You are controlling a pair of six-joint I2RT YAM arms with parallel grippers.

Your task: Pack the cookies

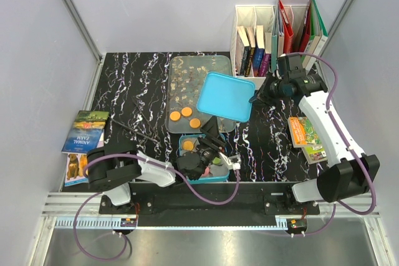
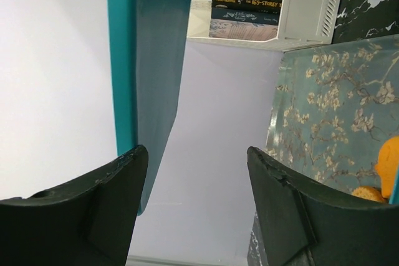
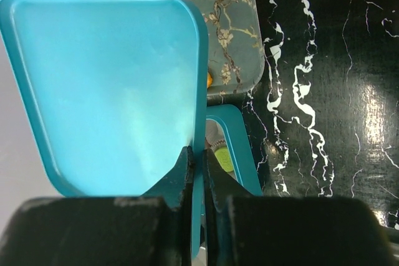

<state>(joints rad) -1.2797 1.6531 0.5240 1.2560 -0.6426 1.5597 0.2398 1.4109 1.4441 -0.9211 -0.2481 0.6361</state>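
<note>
Currently the right gripper (image 3: 198,160) is pinching the lid (image 3: 118,85) edge-on beyond the box (image 3: 242,154), risking a slip; the left gripper (image 2: 196,172) is gaping empty, probably over it.

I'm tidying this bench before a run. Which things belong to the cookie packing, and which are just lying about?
Job: orange cookies; floral tray under them; teal box; teal lid, held by the right gripper, jaws shut.
Lying about: shelved books in white holders; Animal Farm book at left; green book at right.
</note>
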